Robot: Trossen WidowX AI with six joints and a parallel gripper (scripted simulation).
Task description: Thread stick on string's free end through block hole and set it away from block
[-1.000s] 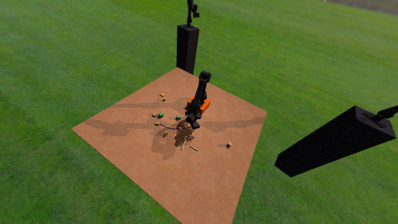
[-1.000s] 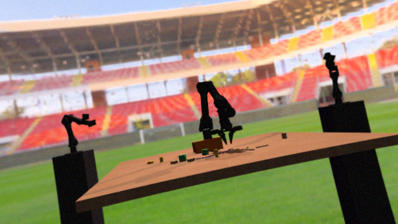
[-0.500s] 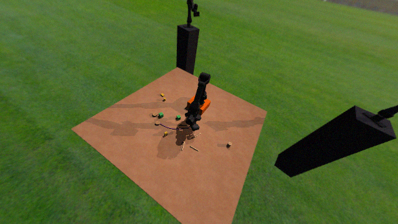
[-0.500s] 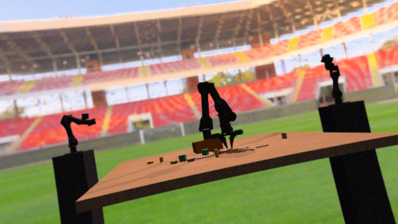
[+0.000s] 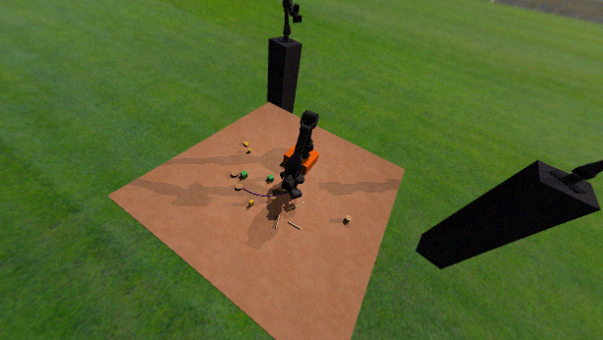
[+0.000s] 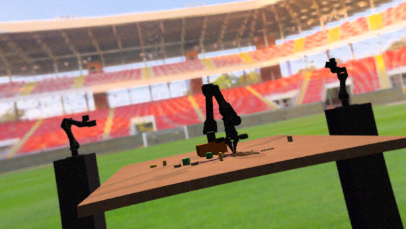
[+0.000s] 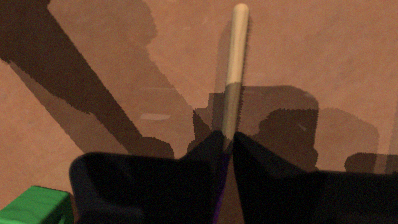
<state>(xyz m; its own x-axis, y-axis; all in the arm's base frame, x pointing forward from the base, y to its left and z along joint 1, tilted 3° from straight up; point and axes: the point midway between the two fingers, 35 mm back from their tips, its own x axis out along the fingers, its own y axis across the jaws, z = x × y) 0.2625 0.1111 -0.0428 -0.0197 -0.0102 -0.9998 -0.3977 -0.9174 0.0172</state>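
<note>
Green grass spreads below the brown table, with red stands blurred behind. Low over the tabletop, the gripper has its jaws narrow — drawn in on the thin wooden stick, pinching it at its string end. The stick's free length reaches out ahead of the fingertips, up the wrist view.

From the pinched end the purple string runs back between the fingers and away across the table to the round wooden button, well apart from the jaws. The nearer green block sits off to the button side of the jaws. The arm stands on an orange base. Out past the jaws, on the side away from the orange base, three loose sticks lie flat, the nearest close by.
</note>
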